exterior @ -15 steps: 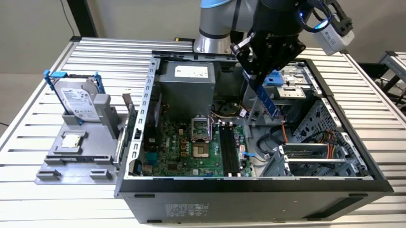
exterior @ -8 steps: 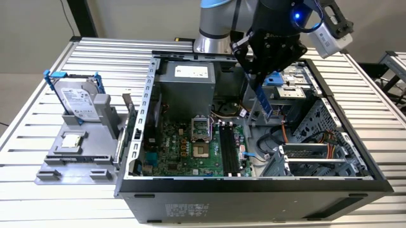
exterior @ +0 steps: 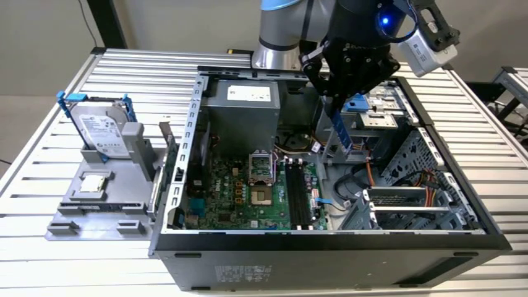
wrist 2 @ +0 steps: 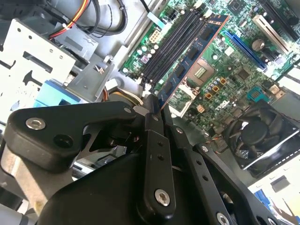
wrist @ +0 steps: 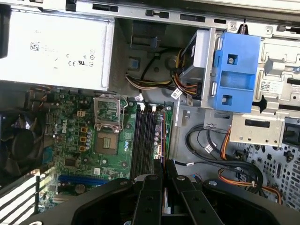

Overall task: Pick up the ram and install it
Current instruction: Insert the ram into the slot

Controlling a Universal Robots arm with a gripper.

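My gripper (exterior: 337, 102) is shut on the ram (exterior: 340, 129), a narrow blue stick that hangs long end down inside the open computer case (exterior: 330, 238). The stick's lower end floats above the board, apart from it, slightly toward the exterior view's right of the black memory slots (exterior: 301, 195). In the second wrist view the ram (wrist 2: 192, 58) runs out from between the black fingers (wrist 2: 152, 117) and lies nearly parallel to the slots (wrist 2: 171, 44). In the first wrist view the gripper (wrist: 163, 171) sits just off the near end of the slots (wrist: 145, 138).
A silver hard drive (exterior: 101, 128) in a blue-edged frame and a small square chip (exterior: 93, 184) rest on a grey stand at the exterior view's left. Inside the case are the power supply (exterior: 241, 111), a processor socket (exterior: 259, 179), drive cages (exterior: 412, 204) and loose cables (wrist: 220, 150).
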